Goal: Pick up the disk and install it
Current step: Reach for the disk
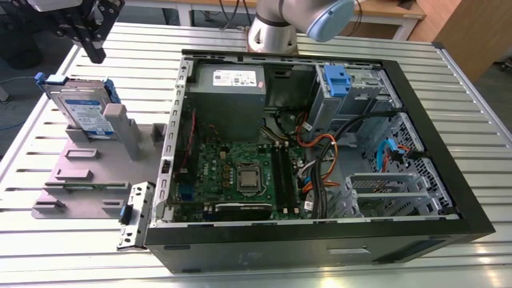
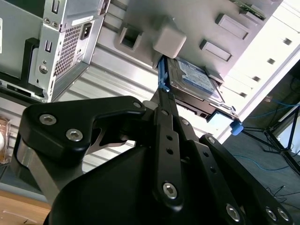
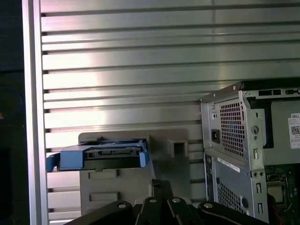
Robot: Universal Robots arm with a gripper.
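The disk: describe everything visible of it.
The disk is a flat, rectangular silver drive with a white-and-blue label, framed by a blue plastic bracket whose tabs stick out at its upper end. It stands on edge, slightly tilted, slotted between the posts of a grey holder on the slatted metal table, at the exterior view's left of the open computer case. Only the holder touches it; the gripper hangs above, apart from it.
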